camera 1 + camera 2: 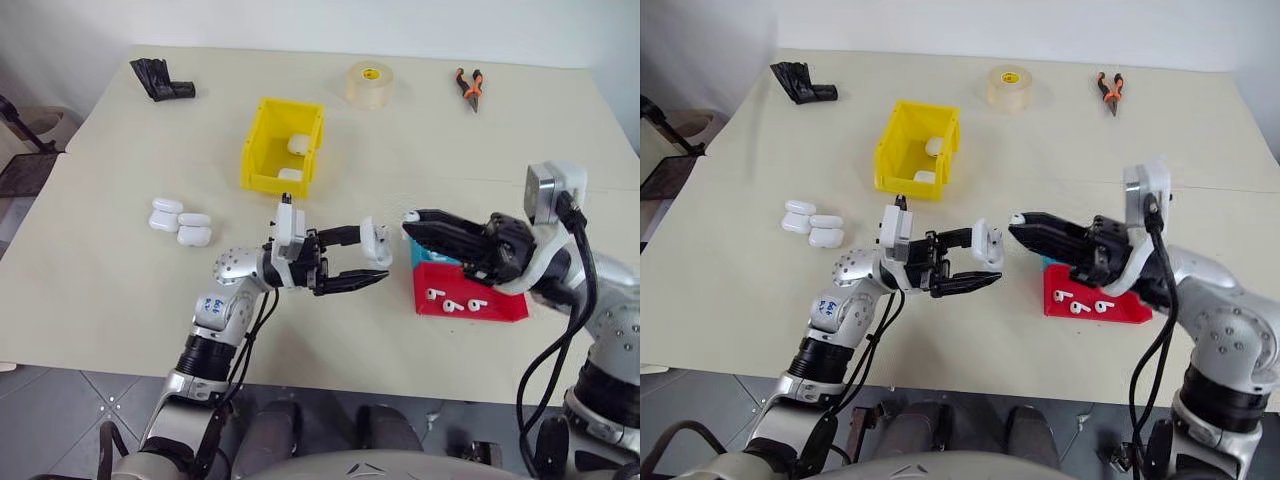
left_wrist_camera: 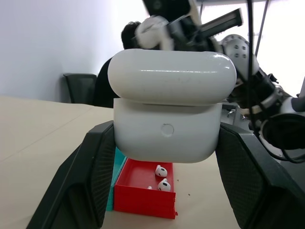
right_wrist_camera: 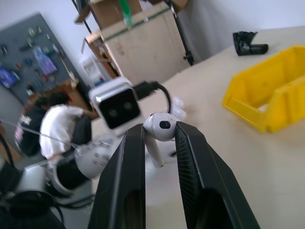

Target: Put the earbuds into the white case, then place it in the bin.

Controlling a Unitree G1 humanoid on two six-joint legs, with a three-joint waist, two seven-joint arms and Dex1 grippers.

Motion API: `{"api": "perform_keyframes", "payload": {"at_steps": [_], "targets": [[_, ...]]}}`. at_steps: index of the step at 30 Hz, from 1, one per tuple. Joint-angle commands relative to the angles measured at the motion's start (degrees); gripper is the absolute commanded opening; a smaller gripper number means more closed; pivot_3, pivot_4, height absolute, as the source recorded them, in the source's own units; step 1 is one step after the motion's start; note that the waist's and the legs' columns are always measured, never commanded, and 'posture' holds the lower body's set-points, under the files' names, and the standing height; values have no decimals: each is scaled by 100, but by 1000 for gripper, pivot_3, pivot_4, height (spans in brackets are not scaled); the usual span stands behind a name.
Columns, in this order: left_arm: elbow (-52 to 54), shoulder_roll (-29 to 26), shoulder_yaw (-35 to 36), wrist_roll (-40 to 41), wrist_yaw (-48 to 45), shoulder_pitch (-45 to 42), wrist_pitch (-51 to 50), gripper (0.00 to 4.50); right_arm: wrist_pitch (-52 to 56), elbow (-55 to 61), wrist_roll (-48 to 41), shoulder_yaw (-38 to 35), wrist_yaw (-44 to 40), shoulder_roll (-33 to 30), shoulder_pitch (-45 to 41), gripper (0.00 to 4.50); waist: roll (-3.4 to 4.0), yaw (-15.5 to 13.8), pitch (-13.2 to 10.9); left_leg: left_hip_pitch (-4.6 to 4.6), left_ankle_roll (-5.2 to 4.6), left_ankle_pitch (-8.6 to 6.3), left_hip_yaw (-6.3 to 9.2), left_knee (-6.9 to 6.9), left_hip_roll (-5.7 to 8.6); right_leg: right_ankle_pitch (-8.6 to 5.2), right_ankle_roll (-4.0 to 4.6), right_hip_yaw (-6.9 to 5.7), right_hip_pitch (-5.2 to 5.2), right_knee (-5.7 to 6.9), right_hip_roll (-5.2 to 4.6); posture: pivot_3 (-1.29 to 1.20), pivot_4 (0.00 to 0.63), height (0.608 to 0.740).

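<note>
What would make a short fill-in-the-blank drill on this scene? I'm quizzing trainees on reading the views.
1. The left gripper is shut on a white ____.
2. The right gripper pinches one ____ between its fingers.
3. Two cases already lie in the ____ bin.
4. Spare earbuds rest in the ____ tray.

Missing words: case; earbud; yellow; red

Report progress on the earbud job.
Done: two glossy white cases already lie in the yellow plastic bin. In hand: left pincer holds a white case; right pincer grips a tiny white earbud. Left: inserting it, earbuds in the red tray, two cases.
</note>
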State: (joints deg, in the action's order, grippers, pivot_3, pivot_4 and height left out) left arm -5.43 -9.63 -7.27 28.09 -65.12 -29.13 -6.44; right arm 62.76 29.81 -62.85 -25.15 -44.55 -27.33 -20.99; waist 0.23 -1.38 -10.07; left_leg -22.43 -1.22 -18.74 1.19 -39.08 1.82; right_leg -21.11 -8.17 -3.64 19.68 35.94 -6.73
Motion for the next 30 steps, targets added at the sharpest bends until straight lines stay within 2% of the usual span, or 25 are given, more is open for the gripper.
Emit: {"api": "perform_keyframes", "payload": {"at_steps": [1, 7, 30], "targets": [[27, 34, 42, 75, -21, -165, 30, 2771, -173, 392, -765, -6, 608, 126, 127, 502, 0, -1, 0, 1, 0, 0, 1, 0, 0, 0, 0, 0, -1, 0, 1, 0, 150, 740], [-32, 55, 40, 80, -30, -256, 29, 2771, -547, 479, -1084, 337, 1049, 118, 399, 502, 0, 13, 0, 3, 0, 0, -1, 3, -1, 0, 0, 2, 0, 1, 3, 0, 150, 740], [-43, 98, 86, 126, -59, -301, 47, 2771, -1848, 260, -122, 1317, 668, -140, 1224, 502, 0, 4, 0, 3, -1, 0, -1, 4, 0, 0, 0, 5, -2, -2, 3, 0, 150, 740]]}}
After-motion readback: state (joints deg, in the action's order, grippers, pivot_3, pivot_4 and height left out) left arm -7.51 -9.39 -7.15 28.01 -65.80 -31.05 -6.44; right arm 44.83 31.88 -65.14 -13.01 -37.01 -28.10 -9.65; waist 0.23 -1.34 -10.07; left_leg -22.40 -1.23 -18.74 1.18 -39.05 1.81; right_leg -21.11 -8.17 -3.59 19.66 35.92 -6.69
